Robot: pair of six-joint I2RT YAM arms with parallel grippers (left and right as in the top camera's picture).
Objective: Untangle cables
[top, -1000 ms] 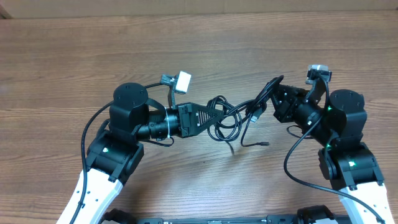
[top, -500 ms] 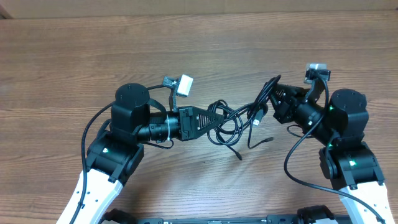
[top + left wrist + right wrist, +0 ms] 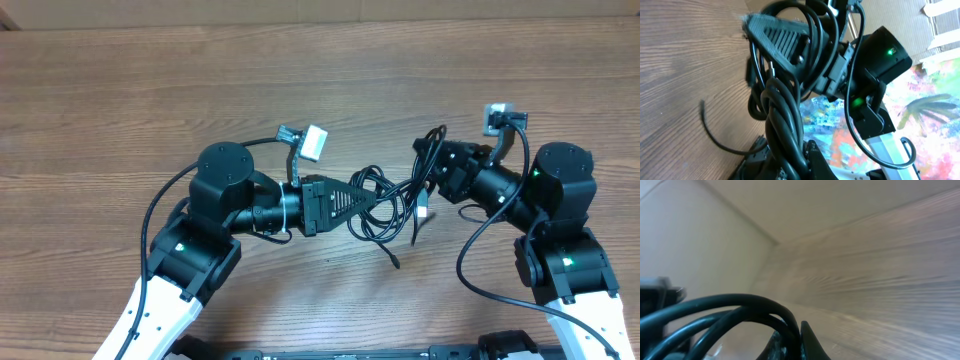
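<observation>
The cables [image 3: 385,205] are thin black cords looped in a tangle between my two arms, held above the wooden table [image 3: 320,80]. My left gripper [image 3: 358,197] is shut on the tangle's left side; in the left wrist view thick loops of cable [image 3: 785,120] run between its fingers. My right gripper [image 3: 432,172] is shut on the tangle's right side, where loops stick up; in the right wrist view cable [image 3: 740,307] is pinched between its fingertips. A loose end with a small plug [image 3: 396,262] hangs toward the table.
A small white camera [image 3: 314,143] on the left wrist's own mount sticks out above the left arm. A similar grey-white camera [image 3: 495,117] sits above the right wrist. The table's far edge meets a pale wall at the top.
Both grippers moved: the left arm shifted right and toward the front with the tangle, the right gripper drew closer. The loose ends swung from lying right of the tangle to hanging below it.
</observation>
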